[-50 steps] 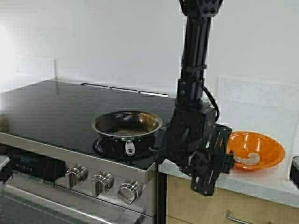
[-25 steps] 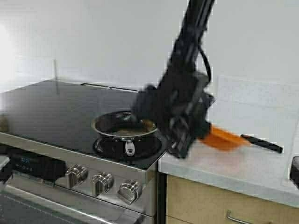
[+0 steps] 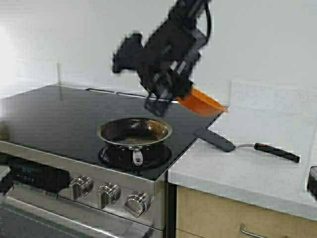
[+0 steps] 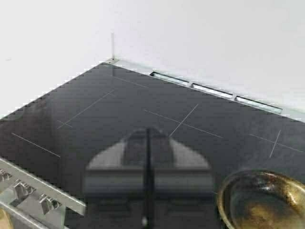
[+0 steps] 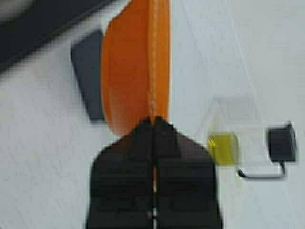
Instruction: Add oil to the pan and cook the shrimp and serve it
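Overhead, an orange bowl [image 3: 200, 102] is held clamped by the right gripper [image 3: 171, 94], above and to the right of the pan [image 3: 134, 133]. Away from the pan, the left gripper [image 4: 147, 143] is closed.

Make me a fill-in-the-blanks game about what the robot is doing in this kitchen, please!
1. The right gripper is clamped on the rim of an ____ bowl.
2. The pan sits on the black ____.
3. The spatula lies on the white ____.
4. The left gripper is ____ and holds nothing.

Missing words: orange; stove; counter; shut
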